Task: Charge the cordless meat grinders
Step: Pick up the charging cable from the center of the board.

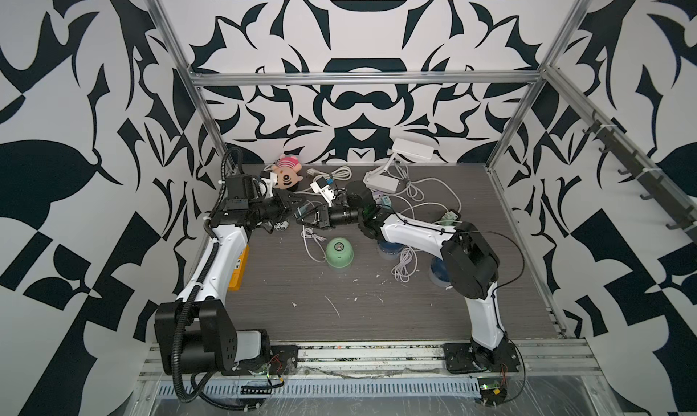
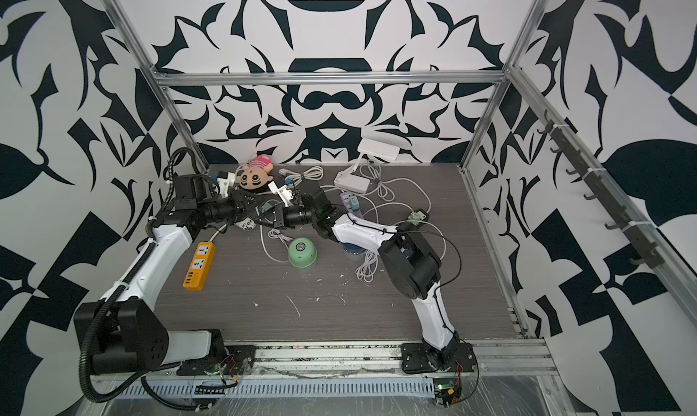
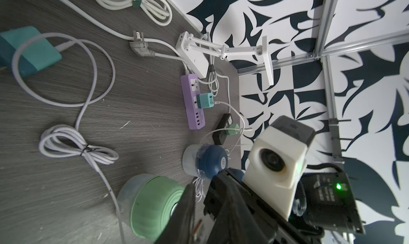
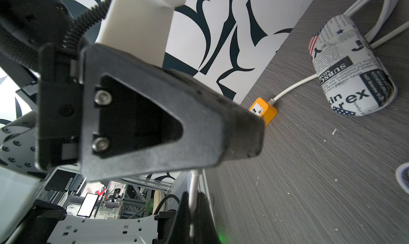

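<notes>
1. Grey wood-grain worktop (image 1: pixel 377 312): carries all items below.
2. Left tool (image 1: pixel 292 208) and right tool (image 1: pixel 307 220): tip to tip over the far left-centre. The left tool grips nothing. The right tool is clenched on a thin white cable (image 4: pixel 193 187).
3. Orange rectangular power strip (image 2: pixel 199 266): flat beside the left arm.
4. Mint green dome-topped grinder (image 1: pixel 339 253): dome up, mid-worktop, near the tools, untouched.
5. Navy blue dome-topped grinder (image 1: pixel 390 247): partly under the right arm.
6. Second navy grinder (image 1: pixel 439 272): further right, also partly hidden.

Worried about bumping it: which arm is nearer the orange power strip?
Left. The left arm runs alongside the orange power strip; the right arm is farther off, beyond the green grinder.
</notes>
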Robot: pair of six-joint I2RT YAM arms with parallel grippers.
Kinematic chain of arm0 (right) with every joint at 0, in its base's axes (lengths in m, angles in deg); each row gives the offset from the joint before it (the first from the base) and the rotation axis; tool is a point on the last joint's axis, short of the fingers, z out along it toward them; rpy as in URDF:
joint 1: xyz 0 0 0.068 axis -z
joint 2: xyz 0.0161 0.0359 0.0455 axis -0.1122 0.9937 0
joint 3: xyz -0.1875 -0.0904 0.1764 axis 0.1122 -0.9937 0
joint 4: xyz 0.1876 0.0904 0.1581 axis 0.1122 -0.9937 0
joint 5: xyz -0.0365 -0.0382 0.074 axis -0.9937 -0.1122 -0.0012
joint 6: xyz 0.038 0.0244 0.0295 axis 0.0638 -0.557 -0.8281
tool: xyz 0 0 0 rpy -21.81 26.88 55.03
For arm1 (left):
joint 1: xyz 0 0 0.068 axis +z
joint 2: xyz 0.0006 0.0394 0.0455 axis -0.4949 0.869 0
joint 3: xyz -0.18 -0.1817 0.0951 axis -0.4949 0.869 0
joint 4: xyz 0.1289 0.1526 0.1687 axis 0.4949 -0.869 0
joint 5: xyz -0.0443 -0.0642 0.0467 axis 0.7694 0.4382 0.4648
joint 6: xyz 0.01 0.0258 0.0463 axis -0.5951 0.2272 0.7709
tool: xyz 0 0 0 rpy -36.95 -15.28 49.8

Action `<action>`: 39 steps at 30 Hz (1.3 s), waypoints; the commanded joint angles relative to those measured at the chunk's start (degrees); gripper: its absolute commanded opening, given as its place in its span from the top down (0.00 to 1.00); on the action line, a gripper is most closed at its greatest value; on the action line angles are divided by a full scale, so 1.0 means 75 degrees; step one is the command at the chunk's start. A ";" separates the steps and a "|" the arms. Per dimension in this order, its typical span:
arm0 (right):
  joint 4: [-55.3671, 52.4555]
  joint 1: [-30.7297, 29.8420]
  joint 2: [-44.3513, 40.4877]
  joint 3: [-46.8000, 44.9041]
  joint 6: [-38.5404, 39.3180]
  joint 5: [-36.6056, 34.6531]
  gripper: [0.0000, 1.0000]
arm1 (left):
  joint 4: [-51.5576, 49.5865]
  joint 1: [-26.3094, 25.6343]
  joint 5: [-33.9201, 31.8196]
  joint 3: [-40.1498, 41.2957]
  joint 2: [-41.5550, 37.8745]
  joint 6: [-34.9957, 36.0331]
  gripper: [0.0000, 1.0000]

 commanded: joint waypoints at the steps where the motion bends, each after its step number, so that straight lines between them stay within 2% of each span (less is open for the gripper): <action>1: 0.0284 -0.0034 -0.0388 0.0015 0.0040 0.0054 1.00 | 0.0085 0.0017 0.0153 0.0054 -0.0127 0.0047 0.83; 5: -0.0378 -0.0025 -0.0479 0.0175 0.0421 -0.0058 1.00 | -0.0064 0.0020 0.0170 -0.0014 -0.0060 0.0091 1.00; 6: -0.0675 -0.0026 -0.0515 0.0247 0.0599 -0.0140 1.00 | -0.0143 0.0021 0.0169 -0.0043 -0.0053 0.0155 1.00; 7: -0.1016 -0.0033 -0.0568 0.0310 0.0818 -0.0286 0.93 | -0.0190 0.0026 0.0160 -0.0033 -0.0063 0.0191 1.00; 9: -0.1991 -0.0028 -0.0752 0.0456 0.1436 -0.0734 0.78 | -0.0275 0.0025 0.0096 -0.0017 -0.0125 0.0243 1.00; 10: -0.2597 -0.0032 -0.0877 0.0545 0.1811 -0.1062 0.62 | -0.0374 0.0022 0.0029 -0.0016 -0.0177 0.0287 1.00; 11: -0.3282 -0.0027 -0.1002 0.0678 0.2198 -0.1503 0.42 | -0.0490 0.0021 -0.0066 -0.0034 -0.0238 0.0356 1.00; 14: -0.5246 -0.0029 -0.1255 0.1208 0.3149 -0.2772 0.00 | -0.0791 0.0010 -0.0360 -0.0034 -0.0396 0.0532 1.00; 17: -0.6790 -0.0046 -0.1416 0.1727 0.3602 -0.4166 0.00 | -0.0967 -0.0006 -0.0511 -0.0016 -0.0698 0.0607 1.00; 20: -0.7113 -0.0104 -0.1960 0.1444 0.3535 -0.5740 0.00 | -0.1077 -0.0042 -0.0691 0.0030 -0.0827 0.0650 1.00; 22: -0.6612 -0.0044 -0.2600 0.0756 0.4040 -0.5343 0.00 | -0.1173 -0.0103 -0.0839 0.0015 -0.0884 0.0685 1.00; 24: -0.5602 0.0059 -0.3371 -0.0406 0.4111 -0.5299 0.00 | -0.1321 -0.0221 -0.1080 -0.0047 -0.0922 0.0725 1.00; 27: -0.4485 0.0187 -0.4196 -0.1535 0.3839 -0.5521 0.00 | -0.1515 -0.0544 -0.1473 -0.0209 -0.0947 0.0766 1.00; 31: -0.4392 0.0236 -0.4533 -0.1665 0.3725 -0.5515 0.00 | -0.1771 -0.1057 -0.2149 -0.0423 -0.0997 0.0791 1.00; 32: -0.4682 0.0224 -0.4418 -0.1394 0.3728 -0.5363 0.02 | -0.1798 -0.1179 -0.2317 -0.0469 -0.1008 0.0746 1.00; 34: -0.5433 0.0184 -0.4004 -0.0686 0.3758 -0.5085 0.12 | -0.1850 -0.1359 -0.2618 -0.0530 -0.1067 0.0635 1.00; 36: -0.5859 0.0053 -0.3486 -0.0058 0.3935 -0.4578 0.35 | -0.1884 -0.1484 -0.2904 -0.0555 -0.1143 0.0457 1.00; 39: -0.5853 -0.0441 -0.2955 0.0453 0.4208 -0.4263 0.45 | -0.1983 -0.1533 -0.3200 -0.0561 -0.1259 0.0232 1.00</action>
